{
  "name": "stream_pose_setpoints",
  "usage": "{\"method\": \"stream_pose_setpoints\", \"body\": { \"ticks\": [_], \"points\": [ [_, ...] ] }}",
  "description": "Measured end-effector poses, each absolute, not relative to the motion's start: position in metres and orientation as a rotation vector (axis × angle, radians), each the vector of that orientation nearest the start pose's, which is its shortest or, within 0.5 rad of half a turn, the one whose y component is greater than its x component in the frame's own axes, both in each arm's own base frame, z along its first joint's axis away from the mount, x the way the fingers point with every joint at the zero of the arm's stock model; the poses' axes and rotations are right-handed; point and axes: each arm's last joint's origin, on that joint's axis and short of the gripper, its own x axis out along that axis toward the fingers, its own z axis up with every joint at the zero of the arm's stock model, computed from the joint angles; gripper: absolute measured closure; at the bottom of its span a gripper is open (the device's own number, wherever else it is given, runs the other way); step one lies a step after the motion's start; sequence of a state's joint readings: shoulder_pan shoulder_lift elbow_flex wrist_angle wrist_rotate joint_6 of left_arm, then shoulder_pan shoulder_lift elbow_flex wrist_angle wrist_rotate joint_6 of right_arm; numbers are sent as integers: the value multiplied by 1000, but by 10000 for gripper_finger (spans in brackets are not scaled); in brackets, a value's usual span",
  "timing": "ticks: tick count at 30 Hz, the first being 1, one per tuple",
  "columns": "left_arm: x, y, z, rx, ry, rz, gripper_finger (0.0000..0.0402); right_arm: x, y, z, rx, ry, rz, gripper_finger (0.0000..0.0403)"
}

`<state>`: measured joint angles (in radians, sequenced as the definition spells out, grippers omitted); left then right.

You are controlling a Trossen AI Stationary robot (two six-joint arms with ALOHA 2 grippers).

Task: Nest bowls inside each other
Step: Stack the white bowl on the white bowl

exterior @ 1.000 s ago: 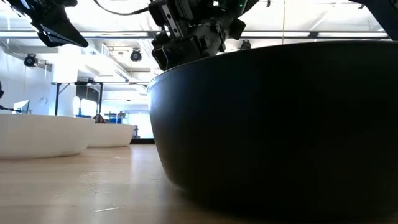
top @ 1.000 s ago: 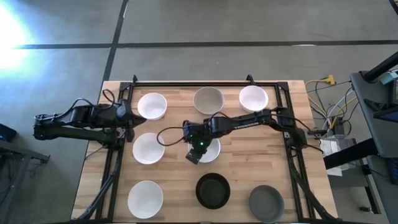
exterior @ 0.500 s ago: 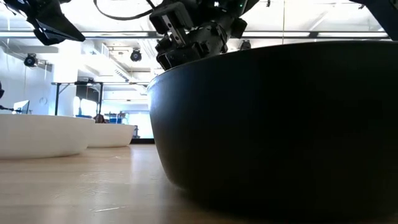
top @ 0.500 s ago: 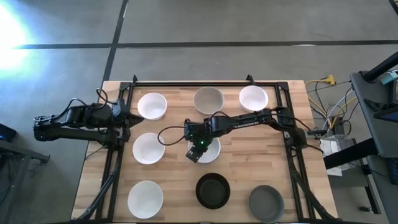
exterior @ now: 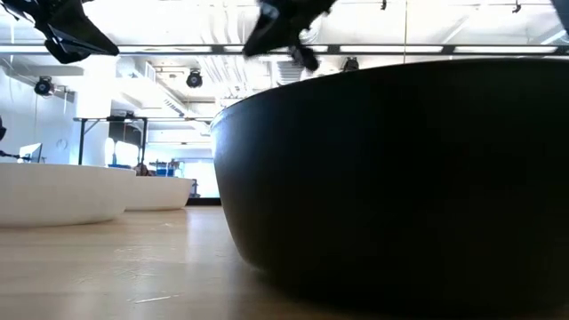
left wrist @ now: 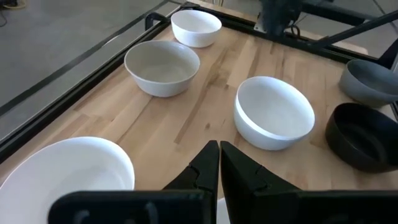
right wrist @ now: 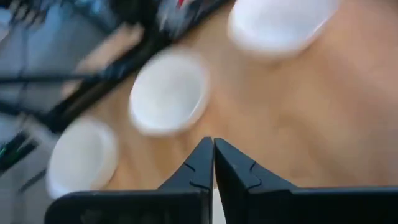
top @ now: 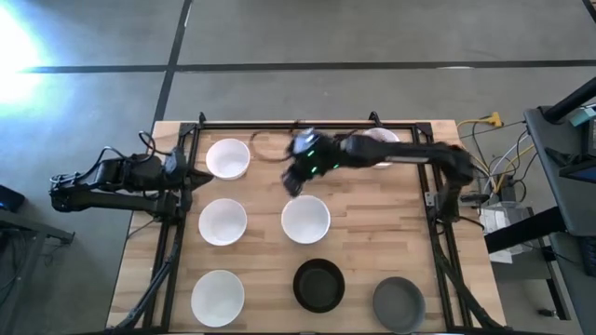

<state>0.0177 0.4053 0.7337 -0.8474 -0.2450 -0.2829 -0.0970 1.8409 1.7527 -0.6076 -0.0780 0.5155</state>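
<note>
Evidently, no bowl is held: the right gripper (top: 294, 179), fingers pressed together and empty, is seen blurred at upper centre of the high view, beside the round white bowl (top: 305, 220) at mid-frame. The left gripper (top: 191, 177), likewise closed, waits at the left edge. Next, the fingers must be parted over a rim.

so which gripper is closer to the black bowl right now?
Right. The right gripper hangs above the table's far middle, well back from the black bowl; the left gripper sits farther off at the table's left edge.
</note>
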Motion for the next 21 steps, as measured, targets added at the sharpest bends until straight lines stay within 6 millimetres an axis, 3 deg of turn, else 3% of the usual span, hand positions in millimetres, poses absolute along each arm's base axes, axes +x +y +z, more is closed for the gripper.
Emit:
{"method": "stream_pose_setpoints", "body": {
  "ticks": [5,10,16,21],
  "points": [
    [76,8,297,-219,455,326,402,359,-55,391,388,551,-417,394],
    [90,11,302,-213,358,388,402,299,-62,423,330,561,-523,394],
    [108,17,306,-130,323,585,401,242,-54,422,357,587,-573,394],
    [119,21,302,-198,364,675,365,210,-48,392,455,581,-613,394]
  ]
}}
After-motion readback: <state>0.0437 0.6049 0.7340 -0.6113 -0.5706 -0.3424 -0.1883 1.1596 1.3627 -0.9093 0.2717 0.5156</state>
